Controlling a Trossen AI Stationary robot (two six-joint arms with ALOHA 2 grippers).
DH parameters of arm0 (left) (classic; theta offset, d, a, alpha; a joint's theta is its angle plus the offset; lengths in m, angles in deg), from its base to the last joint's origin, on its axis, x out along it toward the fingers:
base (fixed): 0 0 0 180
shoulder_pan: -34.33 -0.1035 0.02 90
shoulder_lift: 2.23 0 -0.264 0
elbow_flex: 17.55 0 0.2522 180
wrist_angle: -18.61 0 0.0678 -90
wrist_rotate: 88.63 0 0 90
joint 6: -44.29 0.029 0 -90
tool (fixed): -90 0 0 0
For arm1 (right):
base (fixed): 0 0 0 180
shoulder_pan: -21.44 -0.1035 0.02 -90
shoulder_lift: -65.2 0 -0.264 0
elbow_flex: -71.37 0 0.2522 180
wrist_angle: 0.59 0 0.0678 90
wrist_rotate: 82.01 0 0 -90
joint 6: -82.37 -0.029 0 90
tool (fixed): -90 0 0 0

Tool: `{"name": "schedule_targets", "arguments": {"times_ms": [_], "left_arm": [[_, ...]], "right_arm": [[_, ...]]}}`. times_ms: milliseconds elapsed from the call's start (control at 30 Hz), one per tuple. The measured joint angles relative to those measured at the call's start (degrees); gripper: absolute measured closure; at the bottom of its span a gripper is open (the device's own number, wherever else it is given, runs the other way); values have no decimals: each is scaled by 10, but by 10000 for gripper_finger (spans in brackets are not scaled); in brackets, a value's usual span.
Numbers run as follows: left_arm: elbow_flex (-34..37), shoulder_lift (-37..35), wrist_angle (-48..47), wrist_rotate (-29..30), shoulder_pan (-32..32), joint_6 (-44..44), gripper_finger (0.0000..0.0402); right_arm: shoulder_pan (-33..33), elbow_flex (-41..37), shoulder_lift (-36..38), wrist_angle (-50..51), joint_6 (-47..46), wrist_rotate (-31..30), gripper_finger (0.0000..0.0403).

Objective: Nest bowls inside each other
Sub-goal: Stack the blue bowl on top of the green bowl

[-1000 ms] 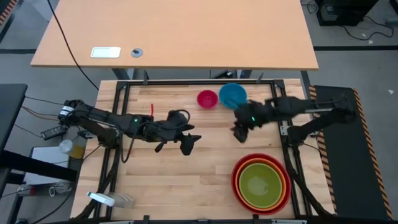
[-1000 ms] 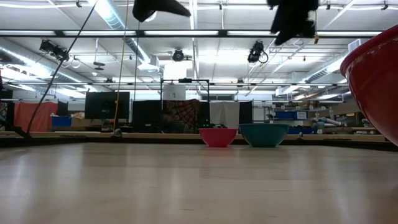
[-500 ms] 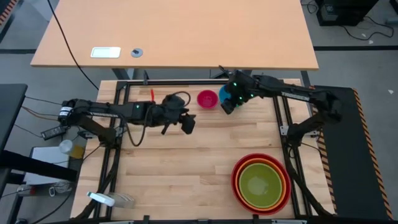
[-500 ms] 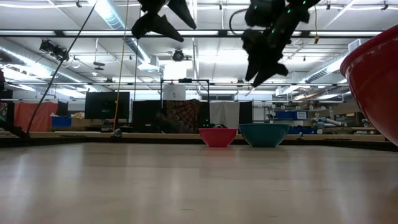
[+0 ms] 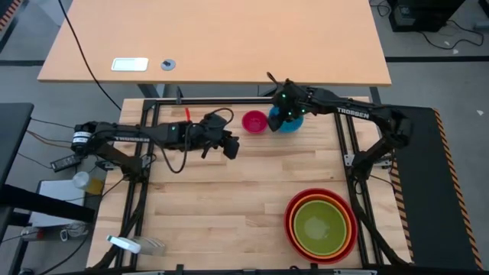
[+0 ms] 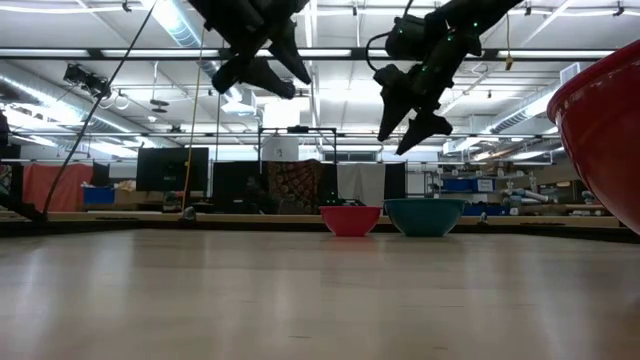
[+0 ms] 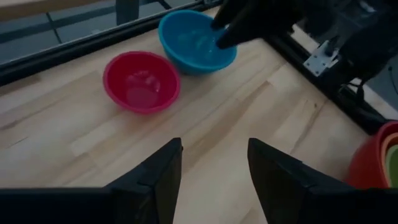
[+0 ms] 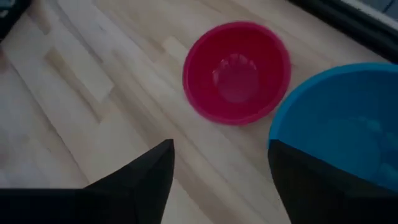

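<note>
Wooden counter (image 5: 221,206) carries a magenta-pink bowl (image 5: 254,121) beside a blue bowl (image 5: 289,122) at the back. Right gripper (image 5: 276,116) hovers over the blue bowl's rim, fingers apart; left gripper (image 5: 230,147) hangs nearby, fingers apart, empty. Red, orange and yellow-green bowls (image 5: 320,225) sit nested.

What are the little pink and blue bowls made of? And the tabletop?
Pink bowl and blue bowl: probably plastic, with even solid colour, thin walls and a soft sheen inside. Tabletop: looks like light wood in glued strips, grain and joints visible, smooth finish.
</note>
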Motion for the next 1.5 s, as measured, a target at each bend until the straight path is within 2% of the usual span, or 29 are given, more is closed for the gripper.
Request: {"name": "schedule_targets", "arguments": {"times_ms": [133,267,400,633,800,900,1100,1300,1400,1500], "left_arm": [[15,-1,1,-44,-8,11,216],[23,-1,4,-51,-8,19,216],[23,-2,3,-76,-14,43,216],[23,-2,0,-91,-20,55,216],[23,-2,-1,-111,-20,56,216],[23,-2,-1,-115,-19,55,216],[23,-2,-1,-115,-19,55,216],[23,-9,-3,-115,-19,55,216],[23,-20,-11,-115,-19,55,216],[22,-32,-6,-115,-20,55,216]], "right_arm": [[9,0,-22,24,-8,-11,127],[8,1,-50,74,34,-3,136],[7,0,-88,122,90,-22,149],[-21,0,-101,132,180,-119,174],[-31,0,-101,131,234,-138,196],[-29,0,-101,130,253,-110,206],[-26,0,-101,153,275,-16,210],[-43,0,-93,214,287,110,210],[-43,0,-65,236,280,125,210],[-27,0,-23,232,260,108,210]]}}
